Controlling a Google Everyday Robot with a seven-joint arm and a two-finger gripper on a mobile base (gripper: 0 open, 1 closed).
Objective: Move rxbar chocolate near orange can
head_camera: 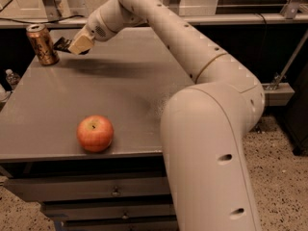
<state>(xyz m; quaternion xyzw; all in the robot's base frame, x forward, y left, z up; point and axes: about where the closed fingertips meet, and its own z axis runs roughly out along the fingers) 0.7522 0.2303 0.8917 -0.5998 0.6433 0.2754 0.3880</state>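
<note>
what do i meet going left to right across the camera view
orange can → rxbar chocolate → pincer holding it, beside the can → apple → robot arm

Gripper (72, 46), above the far left of the table (125, 97), just beside the orange can (42, 44). The rxbar chocolate (61, 43) is largely hidden behind the gripper; only a dark end is seen, and its lettering is illegible. The can's markings are blurred. The arm (207, 129) is cut off by the top and bottom edges, the table by the left edge.
</note>
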